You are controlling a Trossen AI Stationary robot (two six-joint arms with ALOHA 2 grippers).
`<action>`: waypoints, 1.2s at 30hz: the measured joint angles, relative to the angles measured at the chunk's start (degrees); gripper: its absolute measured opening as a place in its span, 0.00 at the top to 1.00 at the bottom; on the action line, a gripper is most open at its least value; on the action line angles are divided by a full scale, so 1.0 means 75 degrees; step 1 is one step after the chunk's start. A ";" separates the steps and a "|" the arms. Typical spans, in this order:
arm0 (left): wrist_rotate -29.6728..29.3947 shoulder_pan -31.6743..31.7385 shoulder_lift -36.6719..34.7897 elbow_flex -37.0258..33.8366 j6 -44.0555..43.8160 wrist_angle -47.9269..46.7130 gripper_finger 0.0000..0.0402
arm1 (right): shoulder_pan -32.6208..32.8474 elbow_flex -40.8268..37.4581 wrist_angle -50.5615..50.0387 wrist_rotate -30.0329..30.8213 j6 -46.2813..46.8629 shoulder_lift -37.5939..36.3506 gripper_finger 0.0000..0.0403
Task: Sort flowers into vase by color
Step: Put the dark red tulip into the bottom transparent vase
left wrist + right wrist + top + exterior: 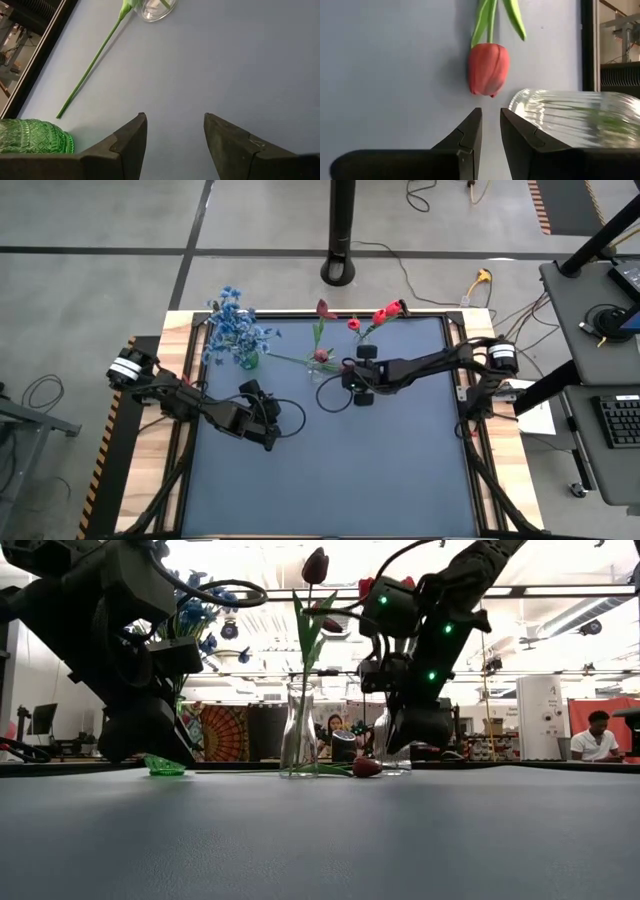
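Nearest the right wrist lens: right tool (pixel 490 131), fingers nearly closed with a thin gap, gripping nothing, tips just short of a red tulip (pixel 489 68) lying flat on the desk (pixel 400 470). No readable writing or labels anywhere. That tulip's bud sits just beside a ribbed clear vase (pixel 580 112) (glass partly behind the right finger); its green stem runs across the desk toward the green vase (pixel 248 361) holding the blue flowers (pixel 235 328). Another clear vase (pixel 299 730) holds a dark red tulip (pixel 315 565) upright. Right arm reaches in from the desk's right edge, wrist low. Left tool (pixel 175 135) open, empty, low over bare desk beside the green vase.
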 joint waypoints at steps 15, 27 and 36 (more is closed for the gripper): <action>-0.0004 -0.0062 0.0000 0.0000 0.0059 -0.0006 0.55 | 0.0312 -0.0173 0.0894 -0.0135 -0.0215 -0.0325 0.84; -0.0007 -0.0086 0.0000 0.0000 0.0060 -0.0006 0.55 | 0.0312 -0.0710 0.3165 -0.0286 -0.0545 -0.0228 0.56; -0.0009 -0.0098 0.0000 0.0000 0.0060 -0.0010 0.55 | 0.0106 -0.0732 0.4149 -0.0026 -0.0992 0.0557 0.48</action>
